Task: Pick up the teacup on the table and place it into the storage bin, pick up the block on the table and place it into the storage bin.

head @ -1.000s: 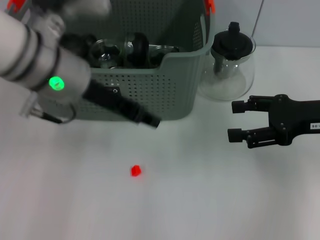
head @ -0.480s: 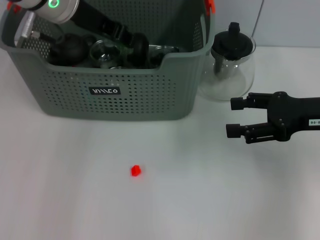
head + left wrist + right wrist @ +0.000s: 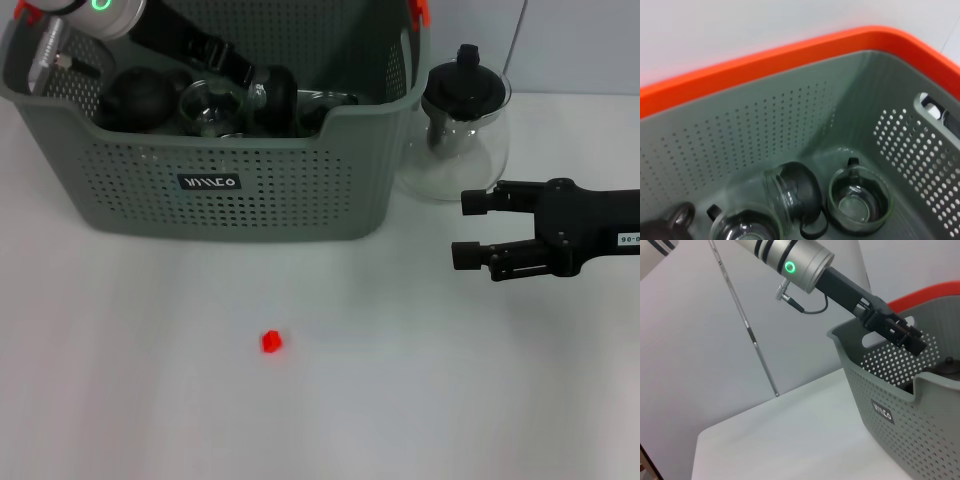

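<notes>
Teacups (image 3: 858, 200) are already lying in the bin (image 3: 250, 190): the left wrist view is showing several glass cups and dark-lidded pieces on its floor, one cup (image 3: 858, 200) sitting upright near the perforated side wall. No cup is standing on the bench (image 3: 450, 400) in the head view, so the first half of the task is looking done, as far as I can judge.

The left gripper (image 3: 262, 84) is up over the bin, above the glassware; I cannot tell whether its jaws are spread or closed, since the tip is blending into the dark items there.

The block (image 3: 271, 342), small and red, is lying on the open bench in front of the bin, well apart from both arms and untouched. That half of the job is remaining.

The right gripper (image 3: 472, 230) is hovering over the bench just in front of the glass teapot (image 3: 463, 130), jaws spread wide and holding nothing. It is pointing toward the bin's side, with the block farther off toward the front.
</notes>
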`<control>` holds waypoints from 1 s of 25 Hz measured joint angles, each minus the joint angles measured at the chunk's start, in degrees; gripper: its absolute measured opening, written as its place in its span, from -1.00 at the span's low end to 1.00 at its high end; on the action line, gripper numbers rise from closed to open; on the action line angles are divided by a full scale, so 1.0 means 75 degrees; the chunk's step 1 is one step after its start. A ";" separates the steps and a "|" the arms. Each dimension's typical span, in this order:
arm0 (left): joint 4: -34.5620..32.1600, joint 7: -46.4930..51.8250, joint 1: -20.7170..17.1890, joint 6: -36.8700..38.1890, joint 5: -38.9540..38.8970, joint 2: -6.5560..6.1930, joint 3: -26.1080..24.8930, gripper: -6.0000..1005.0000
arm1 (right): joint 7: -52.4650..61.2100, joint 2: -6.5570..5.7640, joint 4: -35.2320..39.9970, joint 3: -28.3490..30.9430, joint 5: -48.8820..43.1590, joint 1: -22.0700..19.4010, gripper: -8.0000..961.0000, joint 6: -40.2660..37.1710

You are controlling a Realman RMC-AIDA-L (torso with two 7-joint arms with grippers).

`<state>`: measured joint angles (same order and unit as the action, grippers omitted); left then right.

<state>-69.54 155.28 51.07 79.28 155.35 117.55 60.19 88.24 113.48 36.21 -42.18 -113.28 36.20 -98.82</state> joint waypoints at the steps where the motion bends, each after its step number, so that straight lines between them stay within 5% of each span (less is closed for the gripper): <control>1: -0.0131 -0.0005 -0.0033 0.0042 -0.0004 0.0015 0.0001 0.03 | -0.0001 -0.0001 0.0000 0.0000 0.0000 0.0002 0.97 0.0000; 7: -0.1178 -0.0058 -0.0437 0.0485 -0.0355 0.0118 -0.0045 0.30 | -0.0035 -0.0002 0.0001 0.0038 -0.0001 0.0005 0.97 -0.0030; 14: -0.3656 -0.1399 -0.1769 0.2327 -0.3244 0.0498 -0.1142 0.61 | -0.0063 -0.0013 0.0009 0.0064 -0.0006 -0.0017 0.97 -0.0043; 19: -0.3972 -0.2714 -0.2635 0.3998 -0.5017 0.0560 -0.1475 0.66 | -0.0067 -0.0022 0.0012 0.0078 -0.0005 -0.0040 0.97 -0.0036; 25: -0.3490 -0.4000 -0.3112 0.4791 -0.4650 0.0827 -0.1071 0.67 | -0.0069 -0.0026 -0.0012 0.0082 -0.0015 -0.0045 0.97 0.0015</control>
<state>-95.72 125.28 27.74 115.21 120.48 123.75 52.16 87.72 113.29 36.12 -41.57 -113.39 35.86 -98.71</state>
